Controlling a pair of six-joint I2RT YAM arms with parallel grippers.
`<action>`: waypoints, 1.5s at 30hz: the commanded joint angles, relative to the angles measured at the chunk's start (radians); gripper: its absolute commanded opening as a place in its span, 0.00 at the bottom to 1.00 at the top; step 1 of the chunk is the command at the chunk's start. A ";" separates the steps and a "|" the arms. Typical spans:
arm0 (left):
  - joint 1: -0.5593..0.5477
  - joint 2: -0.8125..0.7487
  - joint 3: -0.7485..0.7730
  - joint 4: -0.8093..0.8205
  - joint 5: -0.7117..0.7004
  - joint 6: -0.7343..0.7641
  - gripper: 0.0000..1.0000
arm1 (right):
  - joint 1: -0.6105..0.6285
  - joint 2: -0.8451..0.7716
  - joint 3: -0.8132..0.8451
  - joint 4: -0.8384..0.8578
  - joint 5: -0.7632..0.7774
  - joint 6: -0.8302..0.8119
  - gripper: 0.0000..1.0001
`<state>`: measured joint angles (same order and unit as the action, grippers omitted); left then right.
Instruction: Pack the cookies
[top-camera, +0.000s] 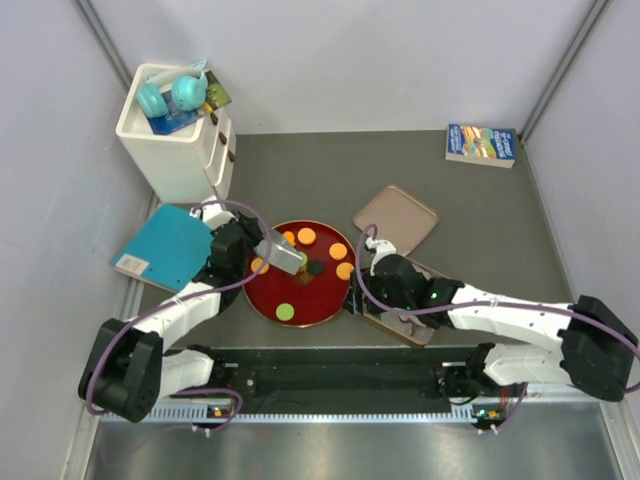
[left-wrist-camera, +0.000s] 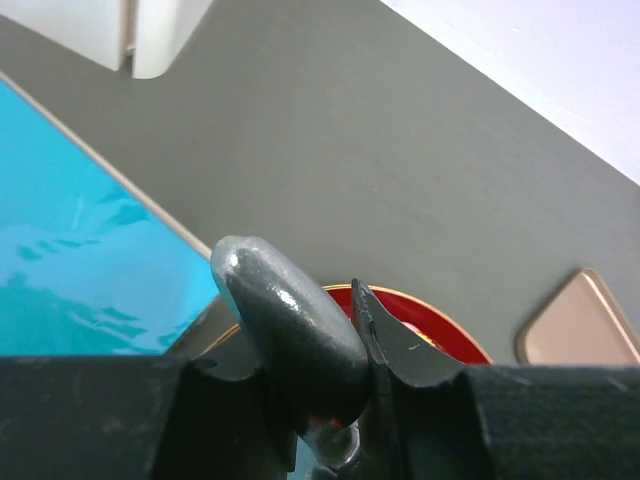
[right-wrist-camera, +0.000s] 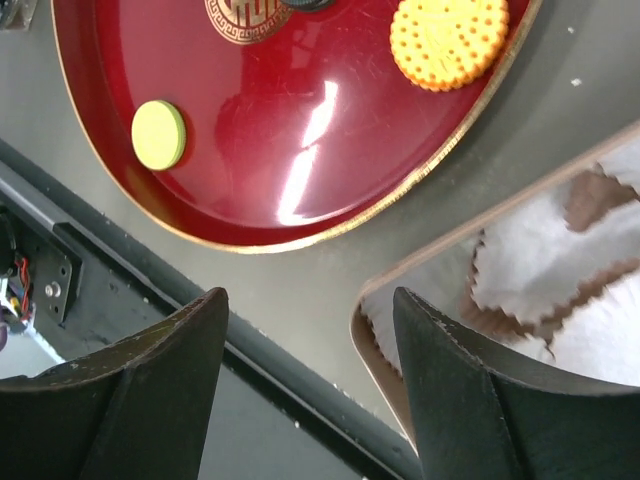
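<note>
Seen from above, two robot arms reach over a dark table (top-camera: 480, 220) toward a dark-red plate (right-wrist-camera: 300, 130) at the centre. All the cookies (top-camera: 307, 236) in view lie on this plate: about five orange ones along its far and right side, a black one (top-camera: 315, 268) near the middle and a green one (right-wrist-camera: 158, 134) at the near edge.

The left end effector (top-camera: 268, 252) hangs over the plate's left side, its jaws narrowed around a smooth grey object (left-wrist-camera: 295, 320), rounded at the end; what it is cannot be told. The right end effector (right-wrist-camera: 308, 300) hovers just beyond the plate's near right rim, jaws wide apart and holding nothing.

Just right of the plate, partly under the right arm, is a tan box (right-wrist-camera: 440, 250) lined with white crinkled paper cups (right-wrist-camera: 530, 260). The cups that show look empty. Its lid (top-camera: 395, 218) lies farther back. By this, packing looks hardly begun, with every visible cookie left to move.

A gold emblem (right-wrist-camera: 250, 15) marks the plate's centre; its character cannot be read. A book (top-camera: 481, 144) at the far right and a blue notebook (top-camera: 165, 247) at the left carry print too small to read.
</note>
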<state>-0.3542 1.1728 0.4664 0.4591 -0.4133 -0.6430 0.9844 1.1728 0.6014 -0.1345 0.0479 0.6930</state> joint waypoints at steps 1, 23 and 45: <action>0.004 -0.033 -0.043 0.163 -0.053 0.019 0.00 | 0.013 0.060 0.077 0.087 0.015 0.007 0.66; 0.006 -0.015 -0.071 0.254 -0.068 -0.058 0.00 | -0.159 0.141 0.368 -0.113 0.167 -0.192 0.62; 0.040 0.064 -0.103 0.408 -0.105 -0.095 0.00 | -0.300 0.490 0.416 0.108 -0.008 -0.339 0.34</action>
<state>-0.3302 1.2297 0.3679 0.7486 -0.4992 -0.7132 0.6952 1.6215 1.0080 -0.0872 0.0860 0.3664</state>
